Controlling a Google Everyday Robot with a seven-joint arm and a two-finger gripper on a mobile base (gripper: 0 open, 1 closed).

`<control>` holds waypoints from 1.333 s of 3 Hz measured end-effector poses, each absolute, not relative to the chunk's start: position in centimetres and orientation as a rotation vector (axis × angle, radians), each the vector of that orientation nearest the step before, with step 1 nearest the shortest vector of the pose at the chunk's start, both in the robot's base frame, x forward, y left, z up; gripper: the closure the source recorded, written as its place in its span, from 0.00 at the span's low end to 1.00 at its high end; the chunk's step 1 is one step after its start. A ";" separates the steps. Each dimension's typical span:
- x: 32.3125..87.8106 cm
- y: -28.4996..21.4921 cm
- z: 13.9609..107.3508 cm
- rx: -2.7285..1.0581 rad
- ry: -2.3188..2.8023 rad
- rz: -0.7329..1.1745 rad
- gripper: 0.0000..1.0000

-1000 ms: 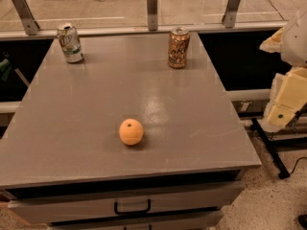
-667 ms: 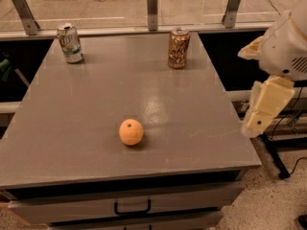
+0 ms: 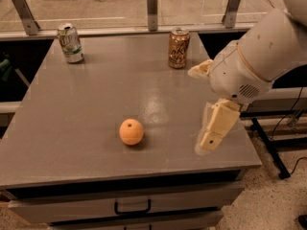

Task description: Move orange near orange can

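Leftward from the right edge comes the arm [image 3: 261,54], its smooth white rounded shell now over the right part of the table [image 3: 72,123], where a moment ago it hung beside that edge. The gripper [image 3: 197,109] hovers above the tabletop, right of the orange [image 3: 131,132] and in front of the orange can [image 3: 178,48]. Its two cream, blocky fingers [image 3: 218,126] stand well apart with nothing between them, the lower one slanting down to the left, the upper one poking out near the can's base. The orange, round and matte with a small dark dimple on top, lies where it did before, on the front middle of the grey, faintly glossy tabletop, well apart from the gripper. The orange can, a brown-and-gold cylinder with a silver top, stands upright at the back edge, unmoved. A white-and-green can [image 3: 70,43] stands upright at the back left corner, also unmoved. Under the tabletop, a grey drawer front bears a dark, thin handle [image 3: 132,208]. Behind the table, angled metal posts [image 3: 152,7] rise from a pale ledge.
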State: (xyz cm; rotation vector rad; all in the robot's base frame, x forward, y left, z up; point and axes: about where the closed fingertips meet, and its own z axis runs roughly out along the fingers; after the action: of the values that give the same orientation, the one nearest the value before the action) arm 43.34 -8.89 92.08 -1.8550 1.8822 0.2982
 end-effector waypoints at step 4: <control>42.8 4.0 85.0 -1.872 1.708 0.603 0.00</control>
State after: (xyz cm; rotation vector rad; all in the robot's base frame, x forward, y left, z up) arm 42.80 4.02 85.02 -1.8720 1.7079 0.6032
